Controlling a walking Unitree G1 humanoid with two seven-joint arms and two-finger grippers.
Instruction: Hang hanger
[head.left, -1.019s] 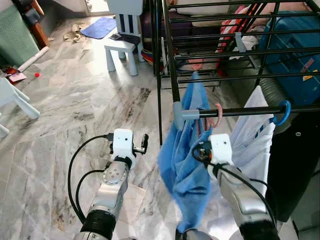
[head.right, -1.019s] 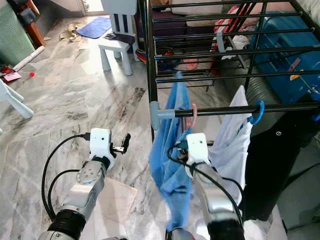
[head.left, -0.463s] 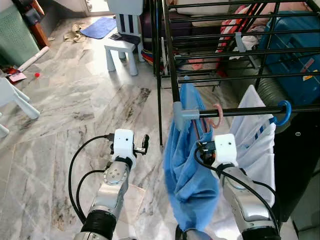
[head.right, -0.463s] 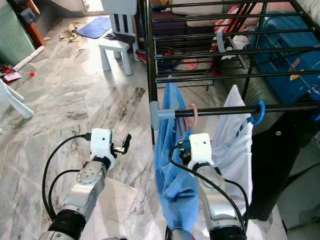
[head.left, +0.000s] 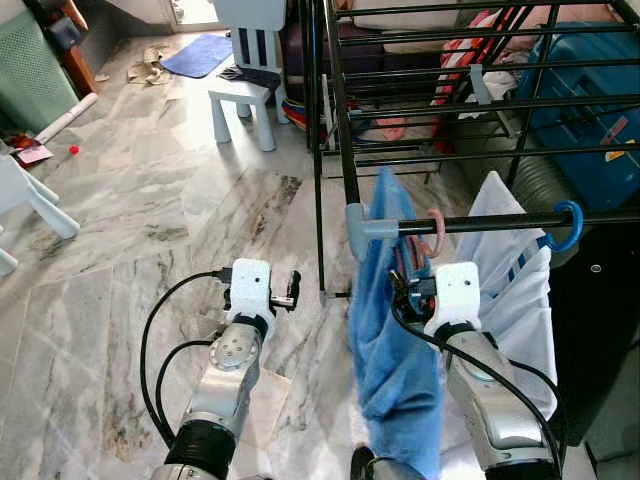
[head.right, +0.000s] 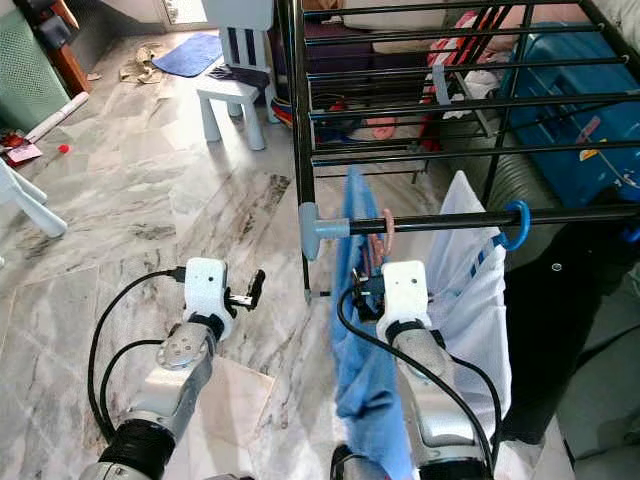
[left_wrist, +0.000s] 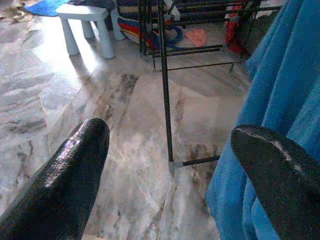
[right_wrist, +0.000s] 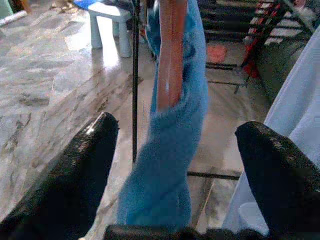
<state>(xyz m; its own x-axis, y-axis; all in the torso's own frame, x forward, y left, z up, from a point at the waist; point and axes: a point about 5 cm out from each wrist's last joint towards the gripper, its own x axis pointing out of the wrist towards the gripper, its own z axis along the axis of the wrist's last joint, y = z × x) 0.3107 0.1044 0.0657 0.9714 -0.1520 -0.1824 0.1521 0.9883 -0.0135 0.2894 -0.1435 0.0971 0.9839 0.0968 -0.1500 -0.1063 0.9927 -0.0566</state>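
The pink hanger (head.left: 434, 232) w/ the blue garment (head.left: 392, 330) on it is hanging by its hook over the black rail (head.left: 500, 222) of the drying rack (head.right: 400, 75), just beside the grey end cap (head.left: 358, 222) at the rail's near corner. The garment is drooping down from it toward the marble floor (head.left: 150, 200). The right pincer (right_wrist: 175, 150) is sitting just below the rail, right in front of the hanger, fingers (right_wrist: 80, 170) spread wide apart; in the right wrist view the pink hanger arm (right_wrist: 170, 55) and blue cloth are standing between the two fingers w/o touching either. The right arm's white wrist block (head.left: 458, 290) is showing just under the rail, b/w the blue garment and a white garment (head.left: 515, 270) that is hanging next along the rail from a blue hook (head.left: 570, 222). The left pincer (left_wrist: 170, 165) is hovering over the floor, well to the left of the rack, also spread open and gripping nothing; in the left wrist view it is looking at the rack's thin black leg (left_wrist: 166, 90) and the blue cloth at the side. Farther back, a white stool (head.left: 245, 105) is standing on the floor near a blue mat (head.left: 200, 52), and a blue suitcase (head.left: 590, 110) is lying behind the rack's bars.
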